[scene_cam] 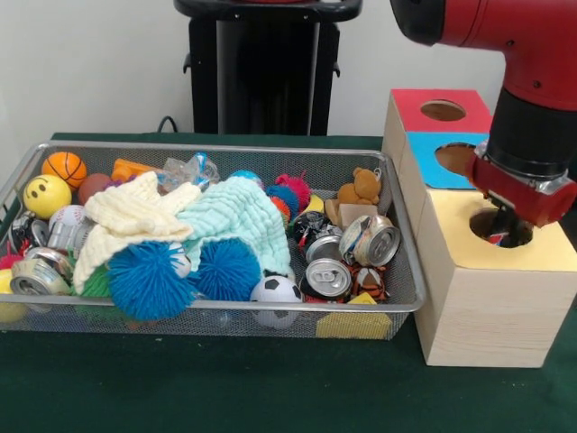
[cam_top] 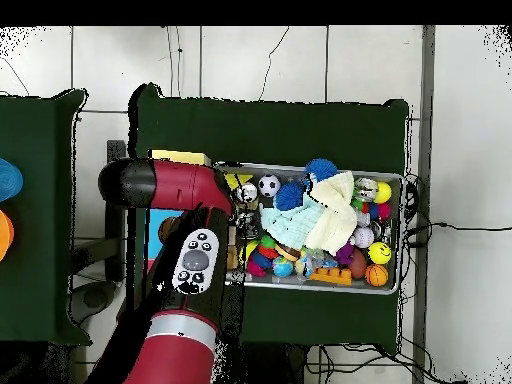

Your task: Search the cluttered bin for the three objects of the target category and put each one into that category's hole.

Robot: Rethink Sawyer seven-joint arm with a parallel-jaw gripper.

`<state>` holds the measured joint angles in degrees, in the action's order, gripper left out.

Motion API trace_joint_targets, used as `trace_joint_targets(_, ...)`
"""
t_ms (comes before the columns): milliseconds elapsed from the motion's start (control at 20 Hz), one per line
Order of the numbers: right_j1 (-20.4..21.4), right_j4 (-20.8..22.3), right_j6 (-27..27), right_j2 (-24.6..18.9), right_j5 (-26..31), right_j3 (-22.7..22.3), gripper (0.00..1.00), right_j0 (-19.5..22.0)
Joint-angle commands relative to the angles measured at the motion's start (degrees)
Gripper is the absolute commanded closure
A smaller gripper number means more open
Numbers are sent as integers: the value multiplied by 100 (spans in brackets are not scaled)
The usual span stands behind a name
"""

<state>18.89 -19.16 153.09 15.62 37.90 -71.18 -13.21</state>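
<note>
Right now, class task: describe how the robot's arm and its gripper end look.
The arm has glossy red rounded shells joined by a black cylindrical wrist section, ending in a red collar. From overhead, a grey oval panel with small dark buttons sits on a black link. The gripper is mostly hidden.

wire mesh bin (scene_cam: 404, 271), pale wood box (scene_cam: 491, 316), shiny metal cans (scene_cam: 370, 240)

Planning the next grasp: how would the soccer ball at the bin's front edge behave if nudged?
The soccer ball is round, so it would probably roll. The mesh bin wall and the fuzzy blue ball beside it should stop it quickly. It looks small, so likely light.
</note>
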Motion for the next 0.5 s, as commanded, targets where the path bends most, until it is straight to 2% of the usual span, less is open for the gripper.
trace_joint_targets(50,714,-39,650,-39,643,-189,100,155)
trace_joint_targets(250,673,30,574,-57,608,-151,100,209)
trace_joint_targets(400,481,53,523,-171,196,-165,100,295)
trace_joint_targets(500,479,55,535,-163,231,-116,100,296)
